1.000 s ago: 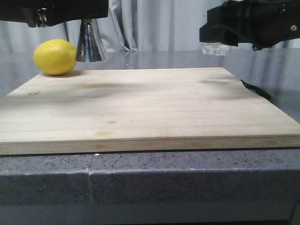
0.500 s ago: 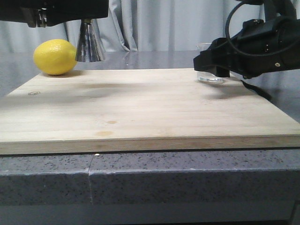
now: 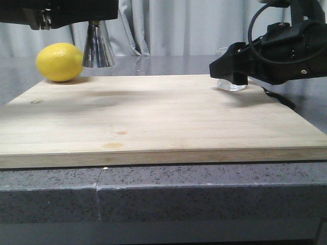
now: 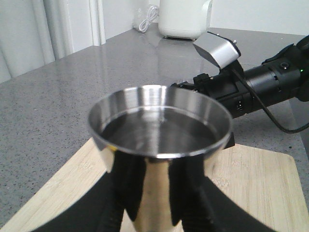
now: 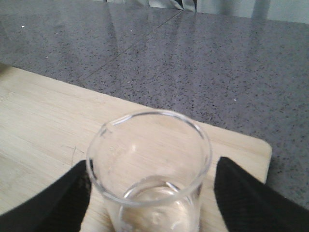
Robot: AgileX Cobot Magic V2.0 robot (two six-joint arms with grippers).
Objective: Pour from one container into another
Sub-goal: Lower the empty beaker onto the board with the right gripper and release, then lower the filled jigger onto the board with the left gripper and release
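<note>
The clear glass beaker [image 3: 231,84] stands upright on the wooden cutting board [image 3: 153,117] near its far right corner. My right gripper [image 3: 233,65] is around it, open: in the right wrist view the beaker [image 5: 149,164] sits between the black fingers [image 5: 244,193], with a gap on one side. The steel jigger [image 3: 98,48] hangs above the table at the far left, and my left gripper [image 3: 94,19] is shut on its waist. The left wrist view looks into the jigger's cup [image 4: 159,135], which holds liquid, with my left gripper [image 4: 157,195] clamped below.
A yellow lemon [image 3: 60,62] lies beside the board's far left corner, just left of the jigger. A black cable [image 3: 278,97] runs off the board's right edge. A white appliance [image 4: 183,17] stands at the back of the grey counter.
My right arm came down with the beaker, which hung in the air and now stands on the board. The left arm and the jigger have not moved.
</note>
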